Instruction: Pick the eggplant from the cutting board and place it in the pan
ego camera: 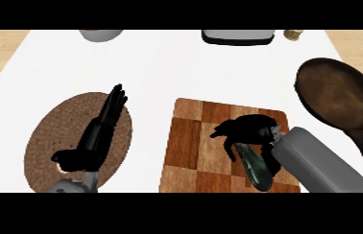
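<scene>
A dark, glossy eggplant [254, 168] lies on the checkered wooden cutting board [195, 146], toward its lower right. My right hand [245, 127] sits over the eggplant's upper end with fingers curled down around it; the grey forearm hides part of the board. The brown pan [330, 94] lies at the right edge, beyond the board. My left hand [99, 132] rests open over a round woven mat [50, 132] at the left, fingers straight and pointing away from me.
At the back edge stand a grey bowl [99, 34], a white appliance with a dark rim [237, 36] and a small tan object [294, 34]. The white counter [177, 70] spreads between them and the board.
</scene>
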Available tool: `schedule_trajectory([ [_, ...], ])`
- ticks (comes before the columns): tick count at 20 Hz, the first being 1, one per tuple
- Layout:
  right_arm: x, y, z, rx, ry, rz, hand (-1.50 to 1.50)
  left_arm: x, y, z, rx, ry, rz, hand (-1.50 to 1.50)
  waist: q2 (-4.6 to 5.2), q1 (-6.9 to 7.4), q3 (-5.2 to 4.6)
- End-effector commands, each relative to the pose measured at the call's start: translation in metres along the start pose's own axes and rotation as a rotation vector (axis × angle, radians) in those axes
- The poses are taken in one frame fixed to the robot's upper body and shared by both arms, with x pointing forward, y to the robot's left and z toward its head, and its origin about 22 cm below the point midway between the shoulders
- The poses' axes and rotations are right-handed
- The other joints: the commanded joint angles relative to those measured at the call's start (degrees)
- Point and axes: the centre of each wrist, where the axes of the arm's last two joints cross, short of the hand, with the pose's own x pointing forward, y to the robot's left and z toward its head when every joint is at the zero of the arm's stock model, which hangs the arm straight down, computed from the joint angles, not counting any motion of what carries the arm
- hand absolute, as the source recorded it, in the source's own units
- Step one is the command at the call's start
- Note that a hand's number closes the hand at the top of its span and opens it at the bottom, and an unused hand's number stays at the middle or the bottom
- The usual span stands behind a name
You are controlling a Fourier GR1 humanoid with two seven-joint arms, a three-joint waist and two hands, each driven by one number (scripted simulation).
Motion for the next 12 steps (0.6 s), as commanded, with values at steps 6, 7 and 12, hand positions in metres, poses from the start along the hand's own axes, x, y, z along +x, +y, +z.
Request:
schedule_trajectory([
  [6, -0.007, 0.026, -0.022, -0.021, -0.092, -0.015, 1.5, 0.007, -0.009, 0.003, -0.004, -0.002, 0.015, 0.0, 1.39, 0.17, 0.94],
  [7, -0.017, 0.021, -0.014, -0.043, -0.08, -0.017, 1.5, 0.008, 0.01, 0.009, 0.01, 0.003, 0.011, 0.0, 1.4, 0.44, 0.94],
  [12, -0.013, 0.005, -0.008, -0.277, -0.073, -0.008, 1.5, 0.008, 0.01, 0.002, 0.021, -0.001, 0.0, 0.0, 1.29, -0.16, 0.93],
])
